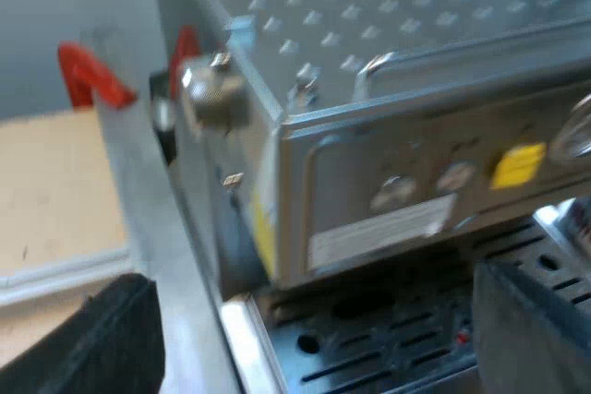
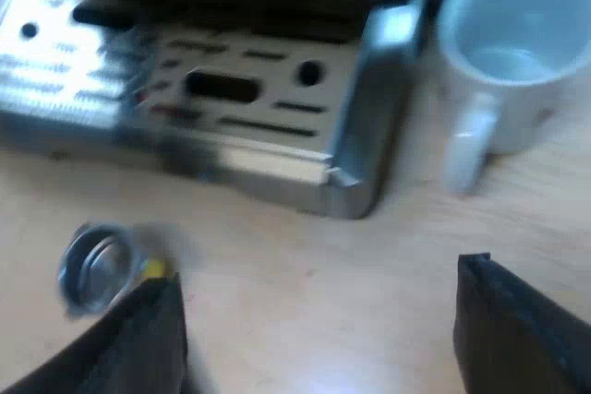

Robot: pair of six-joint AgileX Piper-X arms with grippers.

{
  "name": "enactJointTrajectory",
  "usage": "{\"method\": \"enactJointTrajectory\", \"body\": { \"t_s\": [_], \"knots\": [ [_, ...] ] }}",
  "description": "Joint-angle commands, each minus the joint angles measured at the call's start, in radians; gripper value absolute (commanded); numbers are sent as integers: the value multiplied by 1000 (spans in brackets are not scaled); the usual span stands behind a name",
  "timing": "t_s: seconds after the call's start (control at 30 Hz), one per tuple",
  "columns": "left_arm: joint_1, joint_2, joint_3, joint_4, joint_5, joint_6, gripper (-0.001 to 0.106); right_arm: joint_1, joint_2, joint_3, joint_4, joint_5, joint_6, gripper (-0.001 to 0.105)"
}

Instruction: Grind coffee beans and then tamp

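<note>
Now | left end effector (image 1: 314,334) spread, empty, at espresso machine (image 1: 369,191) | right end effector (image 2: 323,329) likewise, near mug (image 2: 517,53)

My left gripper (image 1: 305,320) is hanging close to the espresso machine (image 1: 369,62), tilted down toward the corner where its front panel meets its side. The wrist is angling so that the machine's base grille is lying between the two black fingers (image 1: 92,339). Those fingers are standing wide apart and are gripping nothing. My right gripper (image 2: 319,316) is hovering just off the front edge of the machine's base, facing downward and slightly in toward the machine. Its fingers (image 2: 503,320) are also spreading wide, with nothing between them, and both tips are staying clear of the base, a little way out from its corner.
</note>
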Motion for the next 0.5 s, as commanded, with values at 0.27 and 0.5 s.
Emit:
{"method": "enactJointTrajectory", "body": {
  "t_s": [0.27,0.5],
  "knots": [
    [233,1,-6,25,60,-7,71,-459,-69,-11,44,-132,-151,63],
    [151,-102,-6,116,49,59,71,-492,-190,-11,74,-153,-231,63]
  ]
}}
